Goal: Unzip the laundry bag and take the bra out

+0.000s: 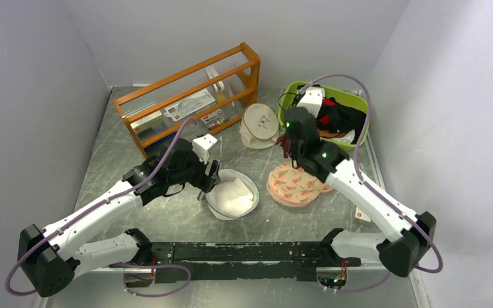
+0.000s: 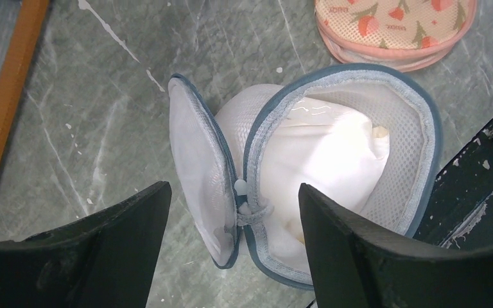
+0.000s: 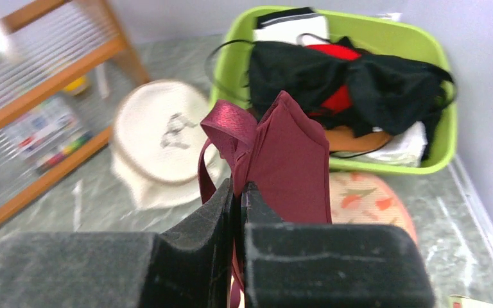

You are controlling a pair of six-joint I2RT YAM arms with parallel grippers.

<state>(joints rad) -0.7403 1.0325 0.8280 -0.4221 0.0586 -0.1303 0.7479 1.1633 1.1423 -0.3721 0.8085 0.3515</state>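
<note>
The white mesh laundry bag (image 1: pixel 233 197) lies unzipped on the table, its round lid (image 2: pixel 198 173) folded back from the grey-edged rim (image 2: pixel 431 138); a crumpled white cloth item lies inside. My left gripper (image 2: pixel 234 199) stands open over the bag's hinge side, its jaws wide apart on either side of the zip end with nothing held. My right gripper (image 3: pixel 237 187) is shut on the maroon bra (image 3: pixel 290 160), held up above the table near the green basket. In the top view the bra (image 1: pixel 283 144) hangs as a small dark red scrap at that gripper (image 1: pixel 287 142).
A green basket (image 1: pixel 361 102) of black and red clothing stands back right. A peach pad with orange prints (image 1: pixel 295 185) lies right of the bag. A cream round pouch (image 1: pixel 260 125) leans behind it. An orange wooden rack (image 1: pixel 189 96) stands back left.
</note>
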